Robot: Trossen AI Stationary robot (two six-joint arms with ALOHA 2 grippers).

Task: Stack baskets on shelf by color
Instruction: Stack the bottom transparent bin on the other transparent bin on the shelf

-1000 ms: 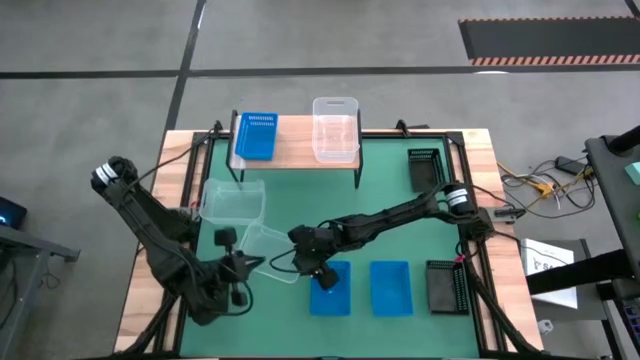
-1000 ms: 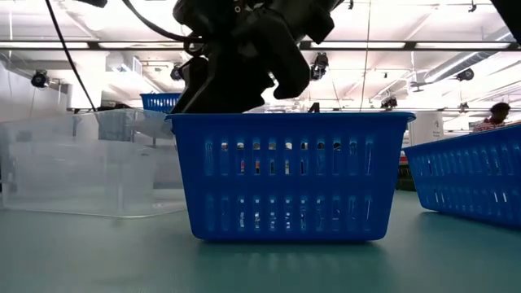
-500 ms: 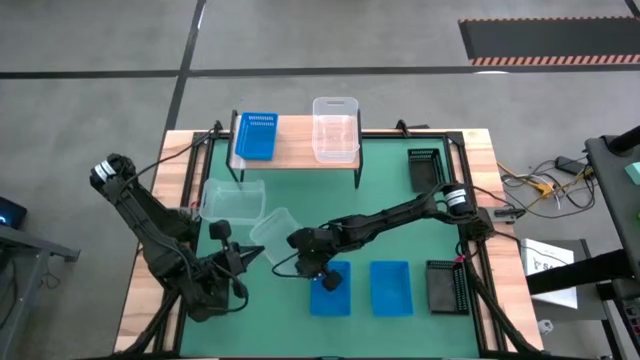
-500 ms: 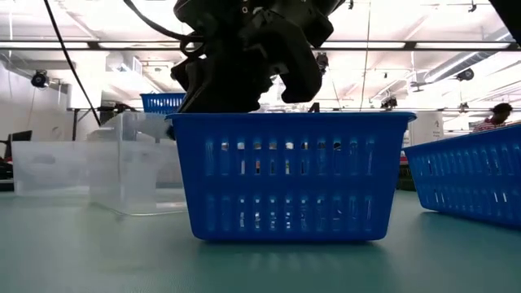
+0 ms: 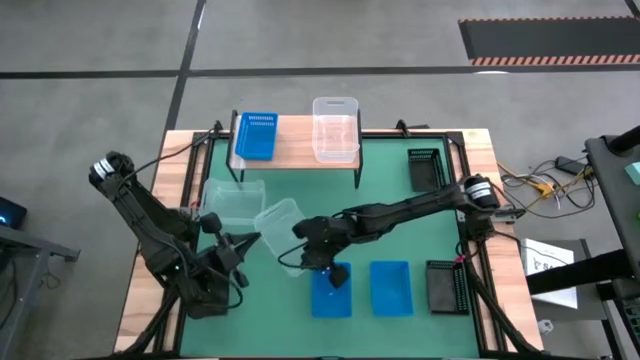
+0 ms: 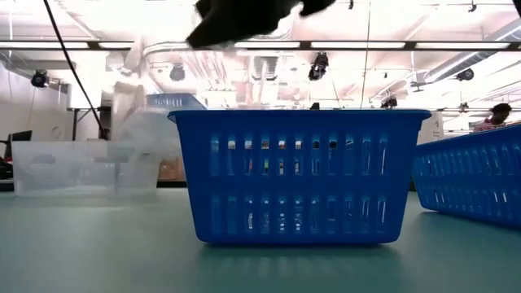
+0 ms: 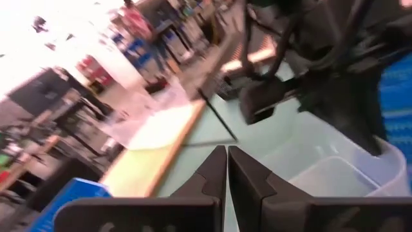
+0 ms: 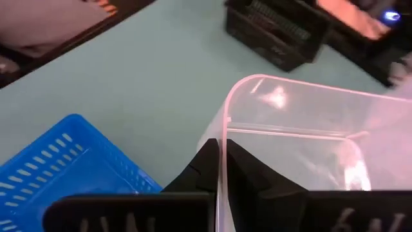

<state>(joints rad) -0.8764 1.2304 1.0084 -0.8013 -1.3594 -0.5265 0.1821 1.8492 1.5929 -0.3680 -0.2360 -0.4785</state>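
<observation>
we see the right gripper clamped on a clear basket's rim, lifted at 9 o'clock of the blue basket; left gripper closed on nothing, 9 o'clock side.

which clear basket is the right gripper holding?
The tilted clear basket mid-table: the right gripper is shut on its rim, lifting it. The second clear basket rests on the mat; the third clear basket sits on the shelf.

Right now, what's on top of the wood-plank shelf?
Two baskets on the light wood plank shelf: a bright blue plastic basket toward the left arm's side and a clear transparent basket beside it. The space under the plank is hidden from above.
</observation>
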